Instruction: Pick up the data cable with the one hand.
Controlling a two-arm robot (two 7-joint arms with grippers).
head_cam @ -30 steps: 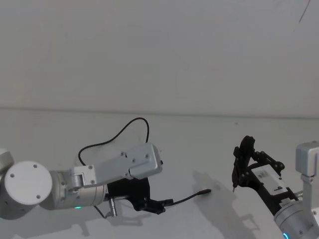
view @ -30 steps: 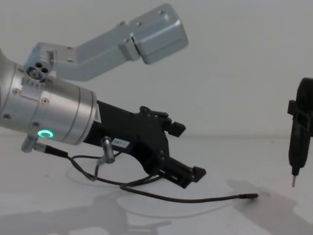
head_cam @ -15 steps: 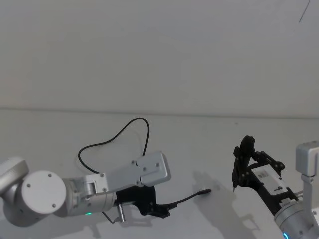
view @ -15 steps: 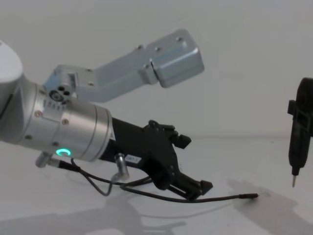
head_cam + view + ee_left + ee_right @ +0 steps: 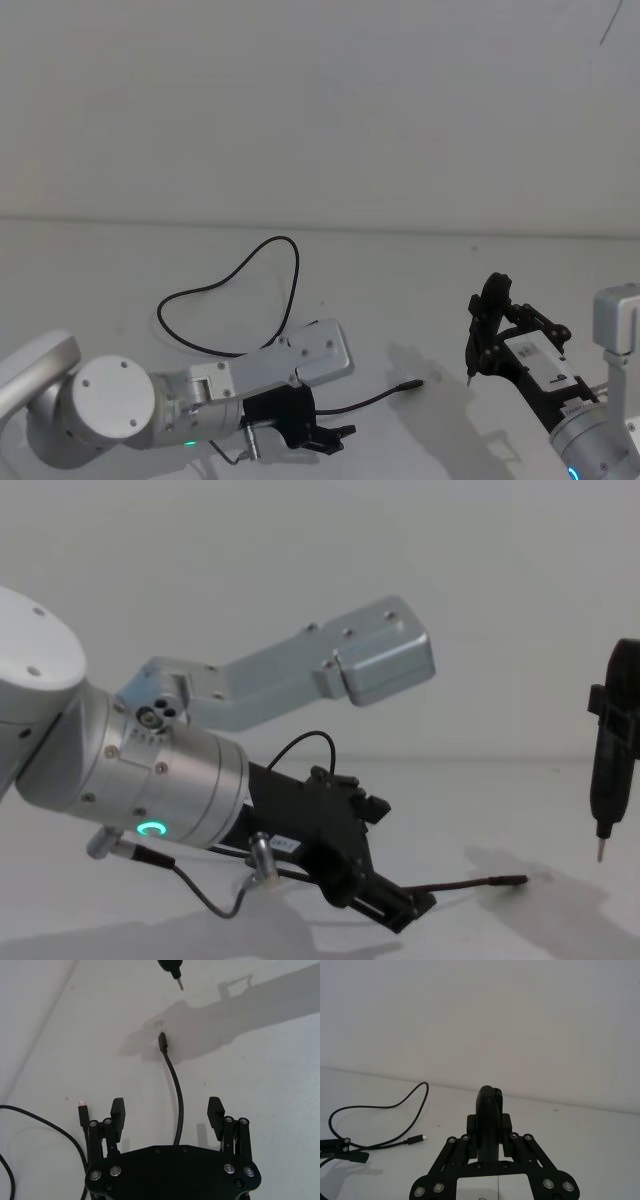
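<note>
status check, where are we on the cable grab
Left end effector open, low, jaws straddling data cable. Cable on table, not gripped. Right end effector parked, shut on pointed tool. Nothing blocking.

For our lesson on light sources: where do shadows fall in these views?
Left wrist view: a broad shadow crosses the table over the cable's plug, beyond the open left pincer. Chest view: a soft shadow lies on the table beside the right pincer's tool.

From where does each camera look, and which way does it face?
Head: high, looking down at the table; both arms show.
Chest: low, looking across; left gripper large.
Left wrist: behind the open left gripper, over the data cable.
Right wrist: behind the right gripper, shut on the pointed tool.
All four see the data cable.
</note>
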